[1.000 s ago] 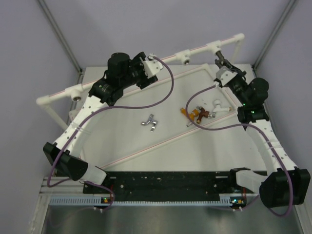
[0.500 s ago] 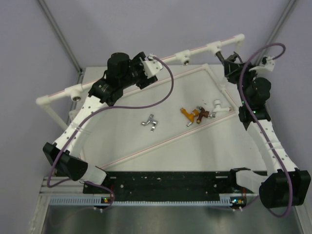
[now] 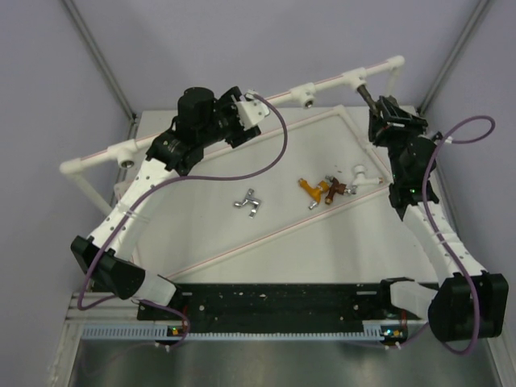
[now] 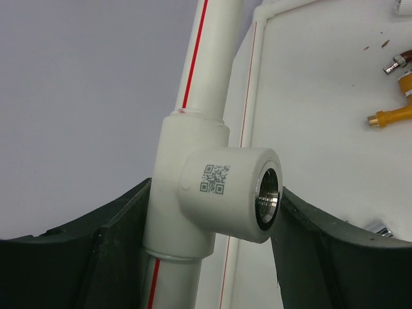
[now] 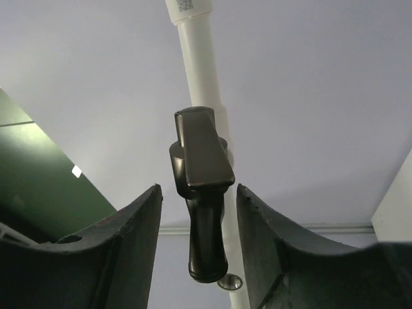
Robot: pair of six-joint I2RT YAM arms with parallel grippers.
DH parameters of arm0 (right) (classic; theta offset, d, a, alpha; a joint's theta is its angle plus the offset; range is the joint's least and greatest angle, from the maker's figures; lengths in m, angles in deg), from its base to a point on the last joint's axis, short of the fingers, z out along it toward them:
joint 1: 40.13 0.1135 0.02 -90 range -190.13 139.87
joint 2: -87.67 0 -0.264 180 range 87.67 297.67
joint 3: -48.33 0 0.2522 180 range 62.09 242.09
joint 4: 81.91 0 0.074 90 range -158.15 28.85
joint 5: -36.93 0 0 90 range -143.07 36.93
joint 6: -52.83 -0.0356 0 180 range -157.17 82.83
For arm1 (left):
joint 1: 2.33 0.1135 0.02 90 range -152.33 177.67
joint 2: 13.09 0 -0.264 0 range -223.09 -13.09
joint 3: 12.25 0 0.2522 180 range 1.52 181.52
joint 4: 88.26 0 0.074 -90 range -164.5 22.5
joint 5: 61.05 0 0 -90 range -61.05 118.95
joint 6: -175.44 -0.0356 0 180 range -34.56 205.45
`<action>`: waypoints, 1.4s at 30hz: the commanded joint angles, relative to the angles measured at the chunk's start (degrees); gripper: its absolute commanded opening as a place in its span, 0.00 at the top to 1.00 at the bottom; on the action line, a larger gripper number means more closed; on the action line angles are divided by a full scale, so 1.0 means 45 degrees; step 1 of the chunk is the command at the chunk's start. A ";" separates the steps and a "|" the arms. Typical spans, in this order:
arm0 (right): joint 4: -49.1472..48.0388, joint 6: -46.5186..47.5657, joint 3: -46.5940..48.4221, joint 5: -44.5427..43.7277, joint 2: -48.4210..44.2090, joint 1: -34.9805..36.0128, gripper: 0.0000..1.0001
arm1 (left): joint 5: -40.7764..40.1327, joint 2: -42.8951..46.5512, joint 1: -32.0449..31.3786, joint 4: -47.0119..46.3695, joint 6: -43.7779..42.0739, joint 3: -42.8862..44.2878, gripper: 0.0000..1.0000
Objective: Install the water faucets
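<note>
A dark grey faucet (image 3: 367, 93) sticks out of the far-right socket of the white pipe rail (image 3: 201, 125). My right gripper (image 3: 377, 103) is open around it. In the right wrist view the faucet (image 5: 201, 193) hangs between the fingers with a gap on each side of my gripper (image 5: 198, 193). My left gripper (image 3: 251, 109) is shut on a white pipe socket (image 4: 238, 187) with a metal-threaded hole; its jaws press both sides (image 4: 215, 190). Silver (image 3: 248, 201), orange-gold (image 3: 310, 187), reddish-brown (image 3: 334, 190) and white (image 3: 363, 173) faucets lie loose on the table.
The pipe rail runs diagonally across the back, with more sockets at the middle (image 3: 308, 98) and far left (image 3: 126, 161). A thin red-striped pipe (image 3: 282, 230) lies diagonally on the table. Purple cables loop off both wrists. The orange-gold faucet also shows in the left wrist view (image 4: 393, 116).
My right wrist has turned around the dark grey faucet, and its cable has swung from the left over to the right side. The left arm has not moved.
</note>
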 commanded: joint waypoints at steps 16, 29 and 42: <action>0.2775 1.3927 -0.0961 0.0963 -0.4529 0.0033 0.01 | 0.0784 -0.0008 -0.0242 0.0503 0.0349 0.0362 0.30; 0.3098 3.2236 -0.0250 0.3343 -0.5527 0.0033 0.01 | 0.0784 -0.0086 -0.0242 0.0425 0.0290 0.0382 0.30; -0.0068 3.5936 0.0391 0.5065 -0.1818 0.0013 0.05 | 0.0706 -0.0086 -0.0242 0.0406 0.0310 0.0362 0.30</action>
